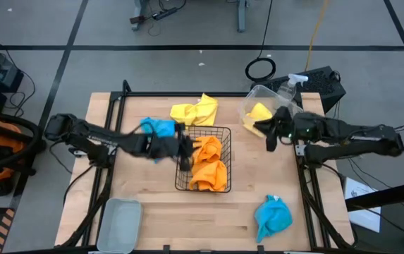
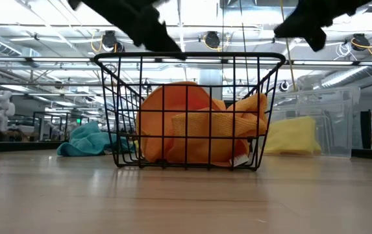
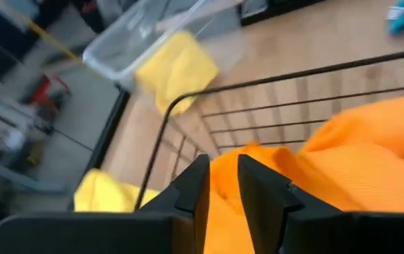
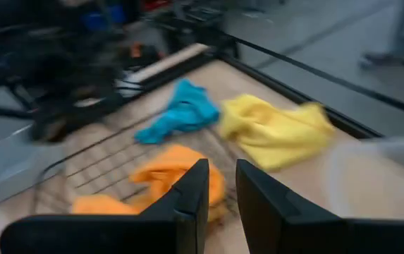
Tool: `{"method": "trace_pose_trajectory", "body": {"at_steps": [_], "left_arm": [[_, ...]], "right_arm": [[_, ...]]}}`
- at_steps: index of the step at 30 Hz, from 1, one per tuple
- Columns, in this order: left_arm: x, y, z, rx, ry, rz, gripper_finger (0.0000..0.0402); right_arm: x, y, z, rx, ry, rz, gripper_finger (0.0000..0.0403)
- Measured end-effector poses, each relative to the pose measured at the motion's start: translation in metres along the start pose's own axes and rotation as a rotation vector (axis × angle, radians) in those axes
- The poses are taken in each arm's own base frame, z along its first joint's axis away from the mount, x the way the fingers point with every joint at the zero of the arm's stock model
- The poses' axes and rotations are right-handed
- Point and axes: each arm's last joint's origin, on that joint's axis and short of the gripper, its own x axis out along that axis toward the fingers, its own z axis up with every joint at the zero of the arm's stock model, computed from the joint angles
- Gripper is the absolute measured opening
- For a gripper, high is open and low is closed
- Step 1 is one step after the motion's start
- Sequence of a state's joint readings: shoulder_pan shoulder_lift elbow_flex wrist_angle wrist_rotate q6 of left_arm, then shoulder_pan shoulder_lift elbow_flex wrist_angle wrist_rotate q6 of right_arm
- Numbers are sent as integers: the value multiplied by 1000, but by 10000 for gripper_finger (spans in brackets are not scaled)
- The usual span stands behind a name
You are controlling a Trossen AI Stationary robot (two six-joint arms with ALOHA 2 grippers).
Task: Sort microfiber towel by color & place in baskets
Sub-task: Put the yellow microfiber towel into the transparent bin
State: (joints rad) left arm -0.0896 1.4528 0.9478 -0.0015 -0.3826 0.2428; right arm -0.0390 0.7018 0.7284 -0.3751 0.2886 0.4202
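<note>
Fingers on the left arm [image 3: 219, 187] stand nearly together with only a slim gap and nothing between them, poised over the near rim of the black wire basket [image 1: 223, 130], where both orange towels [image 1: 209, 164] already lie heaped. The right arm's fingers [image 4: 218, 190] are just as narrow and empty, hanging beside the clear tub [image 1: 252, 99], which holds one yellow towel [image 1: 260, 112].

Three cloths remain on the counter [image 1: 159, 204]. A teal towel [image 1: 158, 127] lies just behind the left wrist, on that arm's own side of the basket, so the left arm is clearly nearer to it. The loose yellow towel [image 1: 196, 110] sits at the back between the two arms, with the tub just beside it. The other teal towel [image 1: 273, 216] lies at the front right, well apart from both. The pale tray [image 1: 120, 226] at front left looks empty.
</note>
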Motion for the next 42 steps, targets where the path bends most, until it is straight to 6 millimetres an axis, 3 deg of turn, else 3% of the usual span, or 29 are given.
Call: {"method": "trace_pose_trajectory", "body": {"at_steps": [6, 13, 20, 26, 34, 42], "left_arm": [[19, 63, -21, -193, 20, -47, 153], [24, 114, -44, -279, 71, 46, 237], [25, 153, -73, -370, 101, -35, 246], [36, 167, -97, -426, 142, -101, 225], [63, 160, -123, -464, 225, -169, 204], [82, 159, -135, -510, 210, -156, 203]], "right_arm": [[19, 30, -14, -108, 24, 21, 63], [41, 51, -39, -152, 107, -42, 63], [51, 70, -47, -155, 83, 22, 63], [54, 85, -54, -168, 58, 65, 63], [55, 95, -66, -173, 69, 51, 63], [56, 98, -68, -171, 67, 63, 63]]}}
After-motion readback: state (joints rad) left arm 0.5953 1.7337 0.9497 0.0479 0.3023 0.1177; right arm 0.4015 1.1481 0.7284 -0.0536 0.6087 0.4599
